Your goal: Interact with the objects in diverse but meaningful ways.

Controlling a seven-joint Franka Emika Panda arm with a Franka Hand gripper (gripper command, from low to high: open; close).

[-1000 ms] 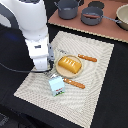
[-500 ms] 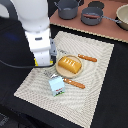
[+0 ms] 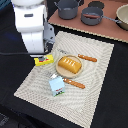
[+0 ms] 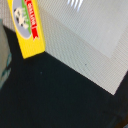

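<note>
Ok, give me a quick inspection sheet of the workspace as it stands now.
Surface: beige woven placemat on a dark table.
Job's things: yellow packet lying at the placemat's edge on the exterior view's left; orange bread loaf on a round plate; light-blue carton upright, near the plate.
Clutter: orange-handled fork and orange-handled knife beside the plate; grey pots on the brown board behind.
Grippers: arm over the packet; jaws hidden, state cannot be told.
Cables: dark cable running off to the exterior view's left.
Surroundings: a blue-teal object and grey patterned stuff seen beyond the dark table.
</note>
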